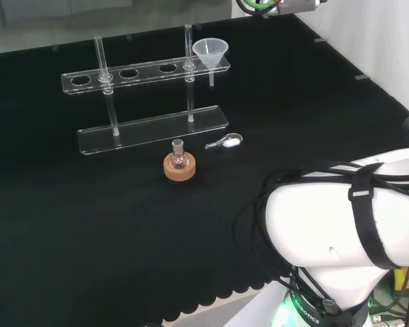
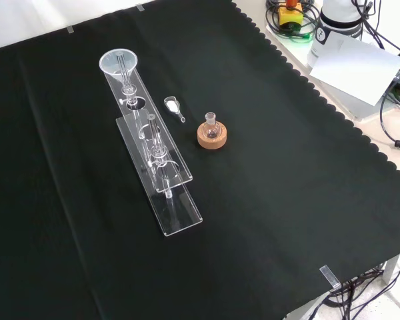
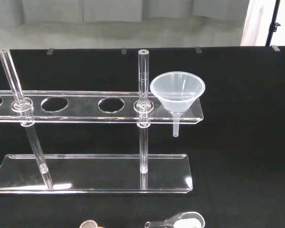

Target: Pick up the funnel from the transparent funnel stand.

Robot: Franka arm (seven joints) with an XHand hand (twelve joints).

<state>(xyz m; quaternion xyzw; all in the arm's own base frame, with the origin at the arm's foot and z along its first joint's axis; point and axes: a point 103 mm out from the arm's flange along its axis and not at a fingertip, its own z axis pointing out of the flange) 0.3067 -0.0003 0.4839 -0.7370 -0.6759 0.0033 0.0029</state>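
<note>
Hand state: can't tell, no fingers to judge from. Funnel [image 3: 177, 91] sits in the end hole of the stand [image 3: 92, 106], stem hanging below the shelf, just beside a post [image 3: 142, 80]. Approach from the open end — lift straight up so the stem clears the hole.

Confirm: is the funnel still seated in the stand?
Seated and upright: the funnel sits in the end hole of the stand, its stem hanging below the shelf.

White arm link [image 1: 341, 211] bulks at head view's lower right
</note>
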